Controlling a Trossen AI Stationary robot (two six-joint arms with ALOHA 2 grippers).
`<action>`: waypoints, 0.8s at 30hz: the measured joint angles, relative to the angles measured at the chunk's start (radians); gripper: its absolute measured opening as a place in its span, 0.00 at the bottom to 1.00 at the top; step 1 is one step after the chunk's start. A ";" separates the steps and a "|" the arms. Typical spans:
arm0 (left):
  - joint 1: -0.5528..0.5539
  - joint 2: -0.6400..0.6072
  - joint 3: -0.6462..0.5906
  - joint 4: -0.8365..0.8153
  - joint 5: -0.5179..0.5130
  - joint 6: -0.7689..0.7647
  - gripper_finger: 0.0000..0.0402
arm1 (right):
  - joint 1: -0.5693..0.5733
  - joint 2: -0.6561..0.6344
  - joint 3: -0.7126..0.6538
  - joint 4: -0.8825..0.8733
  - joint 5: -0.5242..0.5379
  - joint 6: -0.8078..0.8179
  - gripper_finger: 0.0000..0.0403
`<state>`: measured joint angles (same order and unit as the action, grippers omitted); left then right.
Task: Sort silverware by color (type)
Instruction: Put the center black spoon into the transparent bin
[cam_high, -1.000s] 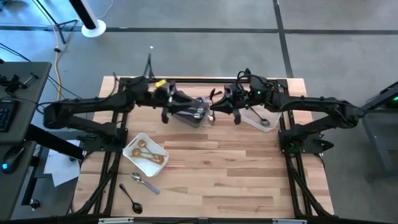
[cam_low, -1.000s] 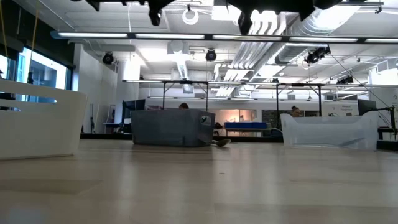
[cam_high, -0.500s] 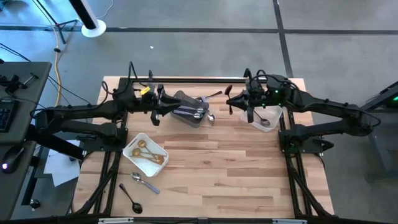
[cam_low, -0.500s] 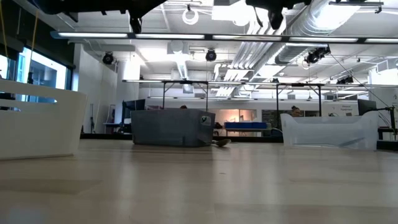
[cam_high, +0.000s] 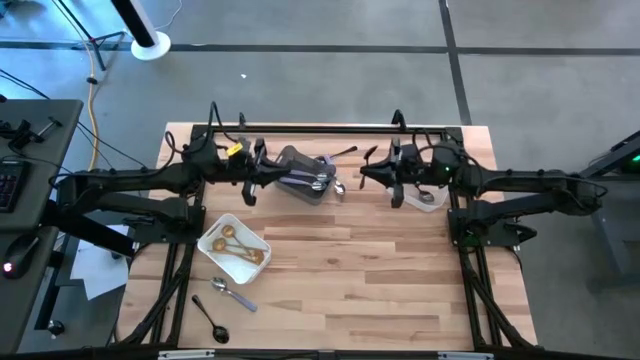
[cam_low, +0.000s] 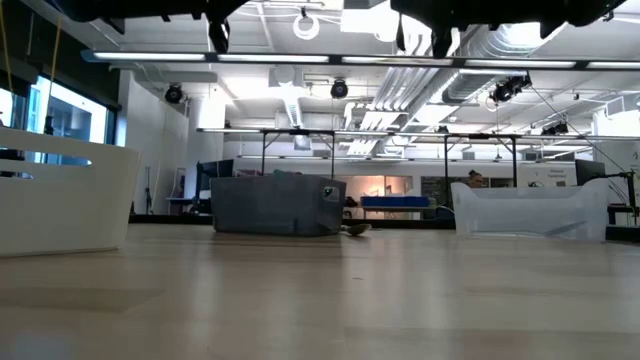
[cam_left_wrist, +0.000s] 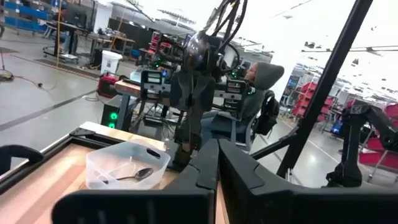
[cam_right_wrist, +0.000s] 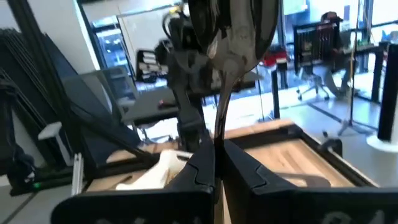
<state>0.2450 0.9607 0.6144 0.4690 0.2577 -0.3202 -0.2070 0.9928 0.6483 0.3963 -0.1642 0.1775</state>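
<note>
My right gripper (cam_high: 372, 172) hangs between the grey bin (cam_high: 305, 172) and the clear tub (cam_high: 428, 190), shut on a shiny spoon (cam_right_wrist: 238, 37). Left of the bin, my left gripper (cam_high: 250, 172) is shut with nothing between its fingers (cam_left_wrist: 217, 163). The bin holds several pieces of silverware (cam_high: 318, 182), and a dark piece (cam_high: 345, 152) sticks out over its far right rim. A silver spoon (cam_high: 426, 196) lies in the tub. Gold spoons (cam_high: 235, 243) lie in the white tray (cam_high: 215, 228). My right gripper pinches the spoon's handle (cam_right_wrist: 217, 132) between its two fingers. The fingers lie about level and point toward the table's left. The spoon's bowl (cam_right_wrist: 239, 28) stands out beyond and above the fingertips, and the spoon is lifted clear of the table.
A silver spoon (cam_high: 232, 292) and a black spoon (cam_high: 212, 320) lie on the wood near the left front corner. Another spoon (cam_high: 340, 188) rests on the table at the bin's right side. A black frame rail (cam_high: 320, 128) runs along the far edge.
My left gripper has drawn back from over the grey bin toward the table's left edge. My right gripper has gone from beside the bin toward the table's right edge, carrying the spoon and turning at the wrist.
</note>
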 joint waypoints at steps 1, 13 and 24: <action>-0.003 0.000 0.000 0.000 0.000 0.000 0.00 | 0.000 0.000 -0.001 0.011 0.000 -0.001 0.00; -0.063 0.000 0.000 0.000 -0.119 0.079 0.00 | 0.000 0.001 0.019 -0.022 -0.005 -0.003 0.00; -0.063 0.000 0.000 -0.001 -0.120 0.124 0.00 | 0.000 0.001 0.019 -0.023 -0.015 0.005 0.00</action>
<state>0.1818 0.9607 0.6144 0.4683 0.1375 -0.1966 -0.2066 0.9939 0.6670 0.3737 -0.1795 0.1822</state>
